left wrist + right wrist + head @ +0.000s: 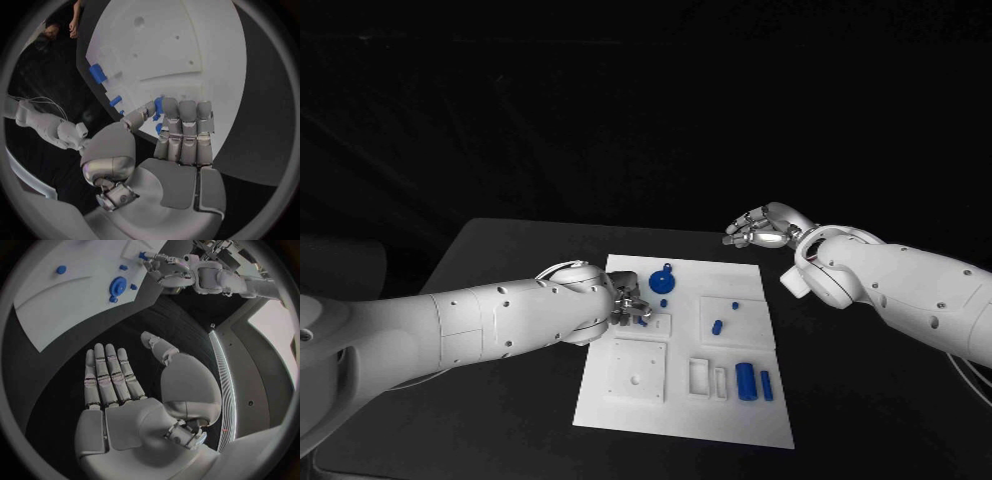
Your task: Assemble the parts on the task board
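Parts lie on the white task board (pixel 733 400) mid-table; the left hand (pixel 626 302) pinches what looks like a small blue part (pixel 159 106) at the board's left edge. The right hand (pixel 764 226) hovers beyond the far corner, fingers apart, holding nothing.

A dark bench (pixel 502 250) stands in a nearly black room. Beyond its far edge everything falls into deep shadow. A dark floor (pixel 275 335) shows beside the bench's edge.
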